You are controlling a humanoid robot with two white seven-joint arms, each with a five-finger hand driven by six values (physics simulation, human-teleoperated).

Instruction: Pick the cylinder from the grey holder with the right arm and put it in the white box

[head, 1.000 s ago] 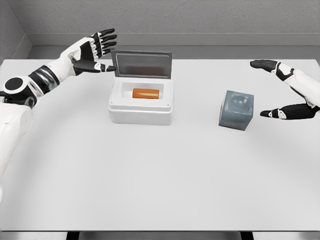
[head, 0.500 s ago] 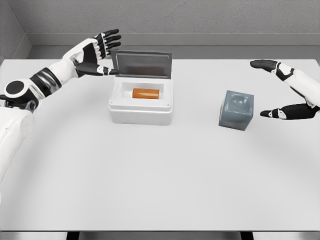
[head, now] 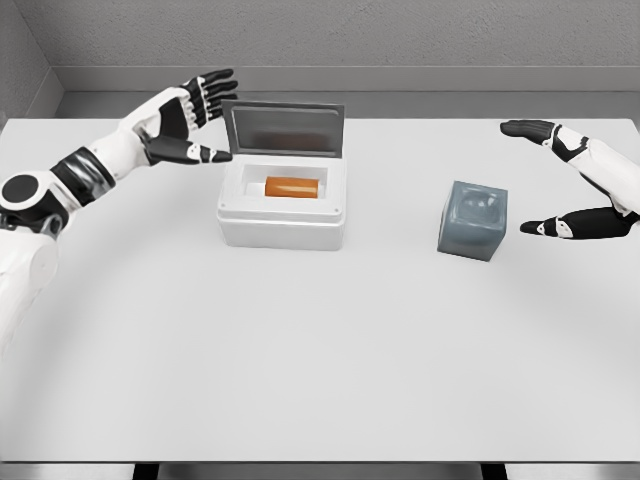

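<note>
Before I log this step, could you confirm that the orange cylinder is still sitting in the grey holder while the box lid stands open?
Not quite: the head view shows the orange cylinder lying inside the white box, not in the grey holder. The lid does stand open.

There is only one view, from the robot's head. It looks forward and down on the white table point(head: 320, 350), which fills most of the frame. The grey back wall point(head: 340, 30) crosses the top, the table's near edge the bottom. Both arms enter from the frame's sides.
</note>
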